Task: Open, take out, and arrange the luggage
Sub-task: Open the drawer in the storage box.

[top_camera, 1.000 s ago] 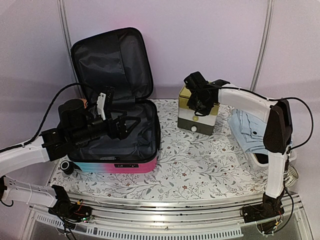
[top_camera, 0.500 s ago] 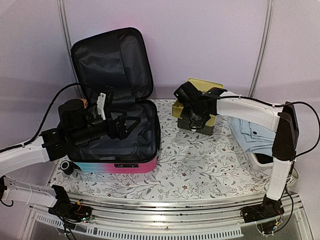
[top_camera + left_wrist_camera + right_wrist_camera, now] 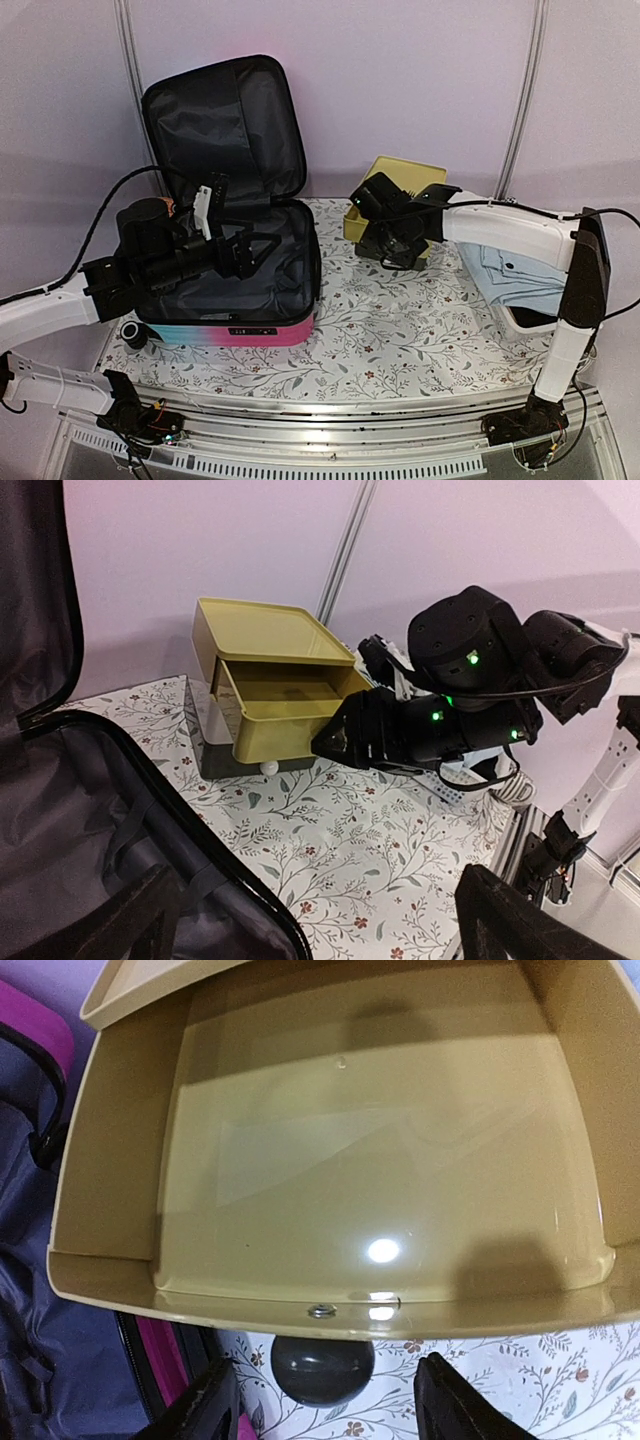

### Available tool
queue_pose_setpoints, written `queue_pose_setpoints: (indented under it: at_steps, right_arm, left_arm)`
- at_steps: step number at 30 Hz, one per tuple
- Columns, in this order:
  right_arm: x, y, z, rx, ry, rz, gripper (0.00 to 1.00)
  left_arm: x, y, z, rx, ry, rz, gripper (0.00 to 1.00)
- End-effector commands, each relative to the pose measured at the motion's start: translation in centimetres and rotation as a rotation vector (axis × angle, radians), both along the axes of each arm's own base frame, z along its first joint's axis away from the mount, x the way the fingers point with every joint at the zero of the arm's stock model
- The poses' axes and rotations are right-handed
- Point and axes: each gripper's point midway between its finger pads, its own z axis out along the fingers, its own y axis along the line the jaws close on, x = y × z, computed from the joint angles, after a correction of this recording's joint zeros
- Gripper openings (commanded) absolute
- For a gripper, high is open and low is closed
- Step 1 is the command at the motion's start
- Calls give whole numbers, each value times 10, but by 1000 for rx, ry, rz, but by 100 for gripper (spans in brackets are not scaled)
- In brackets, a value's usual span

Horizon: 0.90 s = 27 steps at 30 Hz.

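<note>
Hovering: left gripper (image 3: 255, 252) over open luggage (image 3: 230, 330), fingers wide, empty | right gripper (image 3: 322, 1405) parted around drawer knob (image 3: 322, 1365), well right | left arm nearer

The tabletop (image 3: 390, 345) is covered in a white cloth printed with leafy sprigs and small flowers. At 9 o'clock the luggage (image 3: 235, 332) lies open on its turquoise-to-pink shell, with its black-lined lid upright at the back and a black wheel (image 3: 133, 334) at its near left corner. Between 12 and 1 o'clock stands the drawer box (image 3: 405, 172), its yellow top drawer pulled out over the cloth. At 3 o'clock a folded pale-blue garment (image 3: 505, 268) lies by the edge on a white-rimmed thing (image 3: 535, 320) whose kind I cannot tell.
</note>
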Motion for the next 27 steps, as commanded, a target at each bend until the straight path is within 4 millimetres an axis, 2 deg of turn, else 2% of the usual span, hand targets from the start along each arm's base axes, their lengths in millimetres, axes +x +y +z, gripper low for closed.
queue_pose_setpoints:
  at_steps: [1, 5, 9, 13, 16, 18, 22, 25, 27]
  right_arm:
    - [-6, -3, 15, 32, -28, 3, 69]
    - [-10, 1, 25, 36, -60, 64, 83]
    - [-24, 4, 39, 61, -83, 131, 99]
    - [-47, 17, 37, 148, -57, 257, 99]
    - [-65, 28, 47, 191, -75, 371, 99]
    - [-74, 31, 60, 216, -117, 455, 99]
    - [-92, 42, 107, 238, -298, 702, 99]
    - [-102, 50, 135, 193, -421, 865, 99]
    - [-107, 59, 145, 144, -476, 970, 99]
  left_arm:
    - [0, 0, 0, 6, -4, 7, 98]
    - [1, 1, -2, 26, -6, 13, 98]
    - [2, 7, -4, 46, -14, 39, 98]
    - [5, 13, -6, 70, -25, 72, 98]
    - [9, 20, -11, 101, -15, 110, 98]
    - [15, 27, -17, 131, 10, 154, 98]
    - [39, 53, -32, 208, 108, 259, 98]
    - [55, 69, -45, 259, 194, 244, 98]
    - [64, 76, -57, 322, 230, 225, 98]
